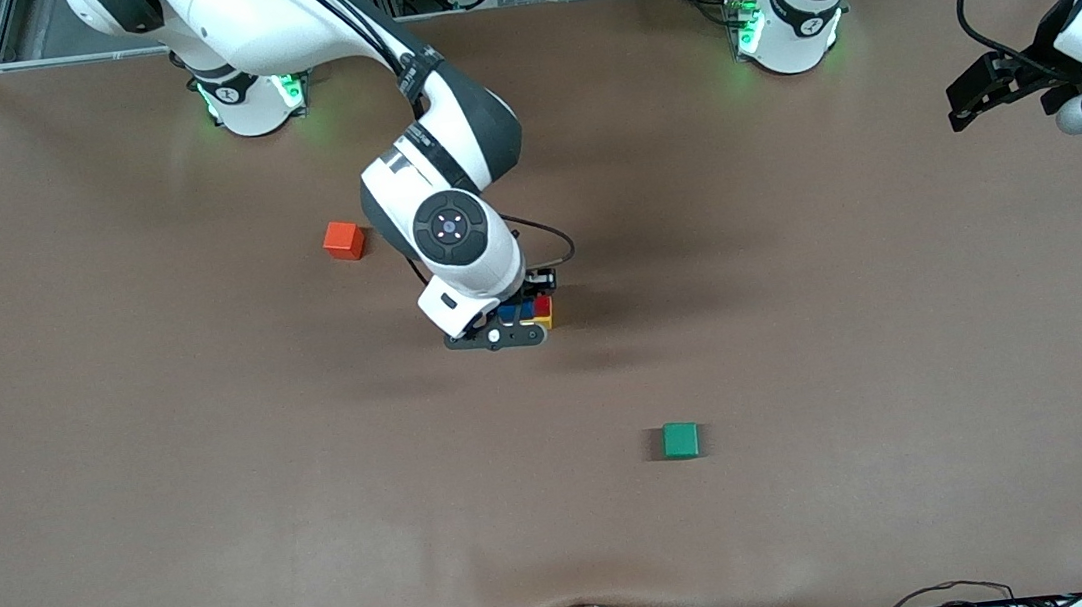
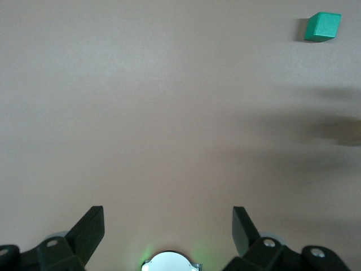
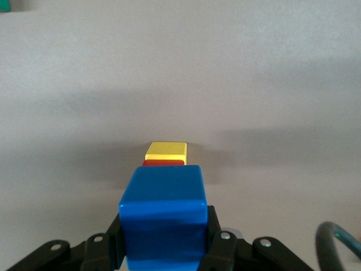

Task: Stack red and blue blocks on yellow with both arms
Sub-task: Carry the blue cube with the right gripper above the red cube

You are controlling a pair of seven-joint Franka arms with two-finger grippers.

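- The right gripper (image 1: 524, 317) hangs over the middle of the brown table (image 1: 220, 498), its fingers clamped on the blue block (image 3: 163, 217).
- The blue block sits in the air just above the red block (image 1: 542, 304), which rests on top of the yellow block (image 1: 544, 320); in the right wrist view only a thin strip of the red block shows between the blue and the yellow.
- The left gripper (image 1: 972, 97) waits above the table's edge at the left arm's end, its fingers (image 2: 90, 228) spread wide with nothing between them.
- An orange-red cube (image 1: 343, 241) lies toward the right arm's end, farther from the front camera than the stack.
- A green cube (image 1: 681, 441) lies alone, nearer to the front camera than the stack.
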